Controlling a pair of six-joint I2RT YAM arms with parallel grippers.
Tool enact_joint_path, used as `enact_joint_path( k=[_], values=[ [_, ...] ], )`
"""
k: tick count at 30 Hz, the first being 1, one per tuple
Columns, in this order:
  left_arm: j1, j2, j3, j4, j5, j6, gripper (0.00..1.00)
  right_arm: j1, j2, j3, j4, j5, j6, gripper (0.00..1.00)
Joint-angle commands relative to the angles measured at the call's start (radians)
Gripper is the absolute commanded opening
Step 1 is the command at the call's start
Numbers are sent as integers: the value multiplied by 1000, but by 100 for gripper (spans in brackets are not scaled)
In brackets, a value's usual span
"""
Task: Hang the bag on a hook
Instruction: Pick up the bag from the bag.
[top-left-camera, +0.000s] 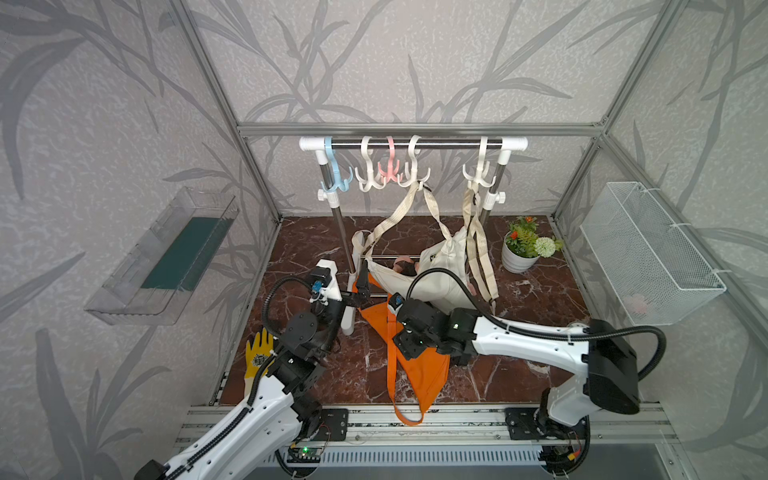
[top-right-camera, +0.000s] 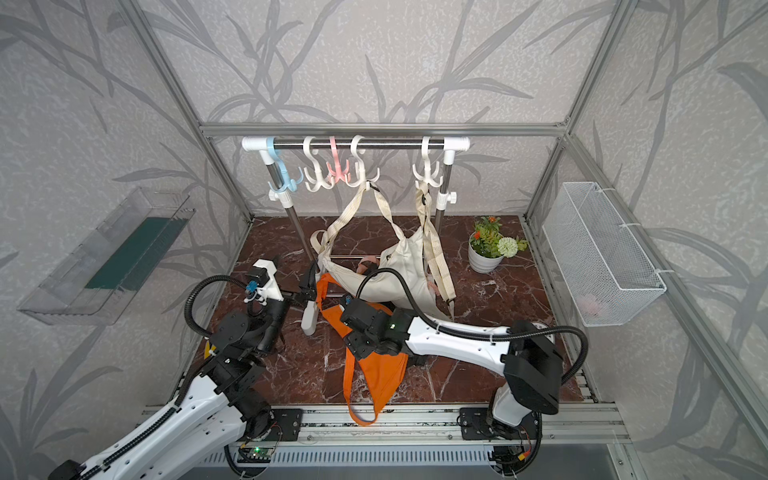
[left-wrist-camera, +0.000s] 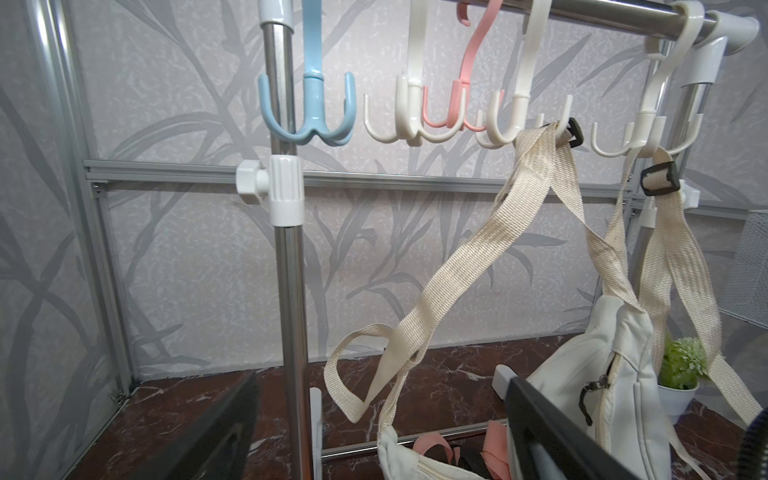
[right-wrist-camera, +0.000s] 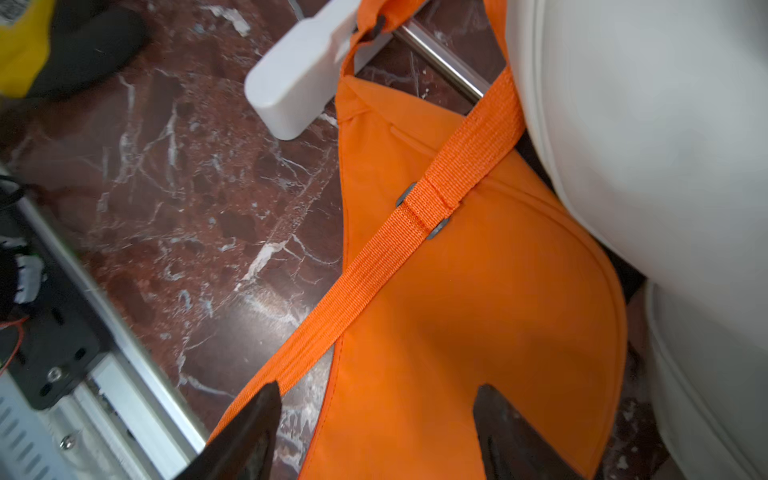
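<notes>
**Item:** orange bag (top-left-camera: 419, 374), with orange strap (right-wrist-camera: 415, 216).

**Location:** It lies flat on the marble floor (top-left-camera: 532, 299) in front of the rack (top-left-camera: 415, 144) and is on no hook. One end lies against the rack's white foot (right-wrist-camera: 291, 70) at the blue-hook end. The strap crosses the bag's body, and its loop trails away from the rack over the metal rail (top-left-camera: 457, 419) at the floor's front edge.

**Rack fittings:** On the top bar hang a blue hook (top-left-camera: 332, 183), a pink hook (top-left-camera: 390, 168) and three cream hooks (top-left-camera: 368, 178). The blue hook, the pink hook and the cream hook between them are bare.

**Also on rack:** white bags (top-left-camera: 446, 266). Their cream straps are looped over the other two cream hooks, and their bodies are slumped low by the rack's base bar, touching the orange bag's far side.

**Left gripper** (top-left-camera: 360, 291): It is beside the rack's post at the blue-hook end, well above the white foot. The fingers (left-wrist-camera: 216, 436) are spread wide with nothing between them.

**Right gripper** (right-wrist-camera: 378, 388): It is over the orange bag's body, in front of the rack. The fingers are well apart and have no hold on anything. The strap passes close by one fingertip. Whether the tips touch the cloth cannot be told.

**Sundries:**
- potted plant (top-left-camera: 525, 247), just beyond the rack's end opposite the blue hook
- yellow glove (top-left-camera: 258, 353), in front of the rack, out past its blue-hook end
- wire basket (top-left-camera: 648, 253) and clear tray (top-left-camera: 166, 257), on the side walls, well apart from the rack
</notes>
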Motion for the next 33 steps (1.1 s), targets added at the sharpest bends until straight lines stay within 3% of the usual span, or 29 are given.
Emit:
enact_joint_path(
  k=[1,11,12,16,18,19,27,33],
  values=[
    [7,-54,-16,-15,-110,-8,94,-4,90,69,-75,0,99,75],
    [14,-184,-58,-96,-164,-30,94,-13,340,241,-133,19,146,71],
    [14,-217,-60,-103,-165,-29,94,-14,356,246,-126,14,149,65],
    [15,-245,-59,-128,-170,-22,94,-25,375,230,-76,-9,155,21],
    [16,-251,-57,-136,-171,-18,94,-32,357,205,-42,-14,151,5],
    [17,-250,-57,-137,-166,-14,94,-35,336,190,-20,-15,142,2],
    [24,-195,-26,-198,-66,28,94,-53,122,167,0,19,-93,0],
    [30,-129,-4,-200,-4,41,94,-77,45,170,-14,-7,-149,0]
  ],
)
